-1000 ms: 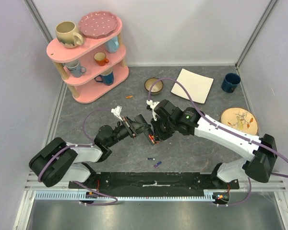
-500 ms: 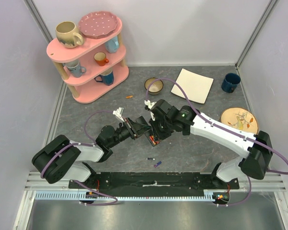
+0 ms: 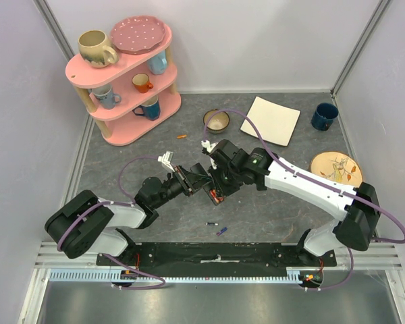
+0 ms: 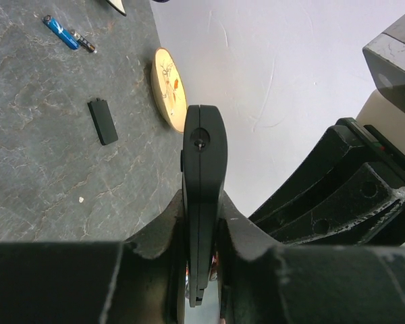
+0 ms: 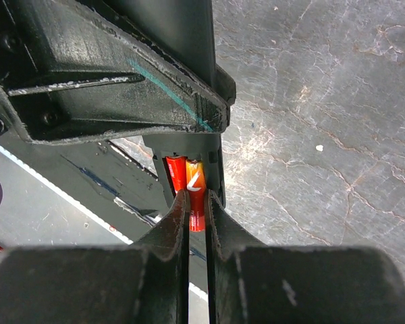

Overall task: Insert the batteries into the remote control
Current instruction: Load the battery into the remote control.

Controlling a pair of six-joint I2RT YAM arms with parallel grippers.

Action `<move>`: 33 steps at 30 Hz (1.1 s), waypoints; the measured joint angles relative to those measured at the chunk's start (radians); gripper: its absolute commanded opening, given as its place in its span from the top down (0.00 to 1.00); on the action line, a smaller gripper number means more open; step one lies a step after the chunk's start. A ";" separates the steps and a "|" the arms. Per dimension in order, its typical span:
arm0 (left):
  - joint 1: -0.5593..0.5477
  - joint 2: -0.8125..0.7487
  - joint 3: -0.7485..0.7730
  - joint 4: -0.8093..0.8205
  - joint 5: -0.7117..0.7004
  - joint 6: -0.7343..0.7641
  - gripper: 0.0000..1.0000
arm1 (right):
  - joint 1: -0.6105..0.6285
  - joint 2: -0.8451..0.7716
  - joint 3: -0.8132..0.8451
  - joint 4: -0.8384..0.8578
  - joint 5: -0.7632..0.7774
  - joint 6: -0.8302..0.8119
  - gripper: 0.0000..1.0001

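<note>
My left gripper [image 4: 201, 216] is shut on the remote control [image 4: 203, 169], a slim black bar seen edge-on in the left wrist view. In the top view the two grippers meet over mid-table at the remote [image 3: 213, 195]. My right gripper [image 5: 197, 202] is shut on an orange battery [image 5: 196, 192], whose far end sits in the remote's open compartment [image 5: 216, 169] beside a red battery [image 5: 175, 174]. Loose batteries lie on the table: a dark one [image 3: 211, 223], a purple one [image 3: 221, 231] and an orange one [image 3: 181, 137].
A small black cover [image 4: 103, 121] lies flat on the table. A pink shelf [image 3: 125, 81] with mugs stands at the back left. A small bowl [image 3: 217, 121], a white square plate [image 3: 271, 120], a blue cup [image 3: 324, 116] and a wooden plate [image 3: 336, 170] sit at the back and right.
Both grippers, still joined at the remote, have barely moved. Both grips are unchanged.
</note>
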 measured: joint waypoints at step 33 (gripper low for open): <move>-0.007 0.000 -0.002 0.000 -0.007 -0.001 0.98 | 0.000 0.003 0.004 0.001 0.035 -0.001 0.59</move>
